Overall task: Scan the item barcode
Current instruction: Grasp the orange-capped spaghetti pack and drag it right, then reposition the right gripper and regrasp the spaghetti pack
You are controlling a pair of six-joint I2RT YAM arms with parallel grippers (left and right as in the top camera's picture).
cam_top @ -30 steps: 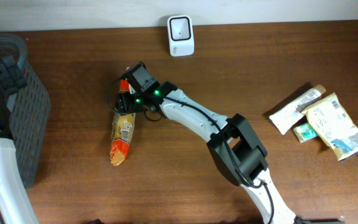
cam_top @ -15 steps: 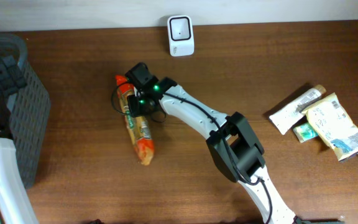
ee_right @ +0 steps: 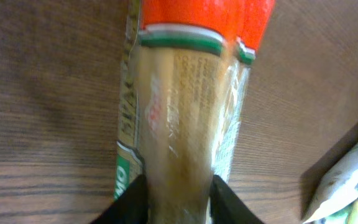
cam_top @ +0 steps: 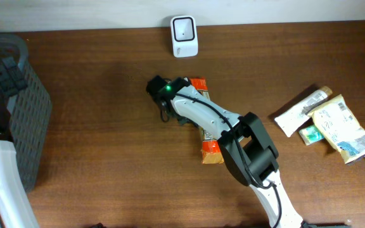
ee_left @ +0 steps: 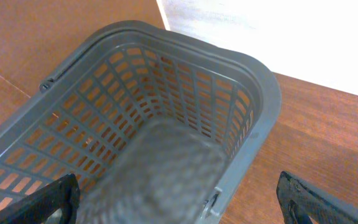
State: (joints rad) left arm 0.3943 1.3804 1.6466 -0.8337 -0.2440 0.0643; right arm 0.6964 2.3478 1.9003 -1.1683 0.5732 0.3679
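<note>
As the right gripper [ee_right: 178, 200] clamps it, the packet [ee_right: 185, 93] has swung right.

Left, a basket [cam_top: 38, 120]; back centre, a scanner [cam_top: 184, 36]; mid-table, a pasta packet [cam_top: 211, 152]; right, snack packets [cam_top: 338, 123].

- Blocked at 9 o'clock by the grey basket [cam_top: 24, 95] and, toward 8, the left arm [cam_top: 2, 183].
- Barred from centre to 5 o'clock by the right arm [cam_top: 198, 114] and the pasta packet [cam_top: 211, 151] under it.
- Open over bare table [cam_top: 94, 164] from 7 to 10 o'clock.
- Blocked at 12 by the scanner [cam_top: 184, 36].
- Crowded at 3 o'clock with a heap of packets [cam_top: 331, 123]; passable between heap and right arm.
</note>
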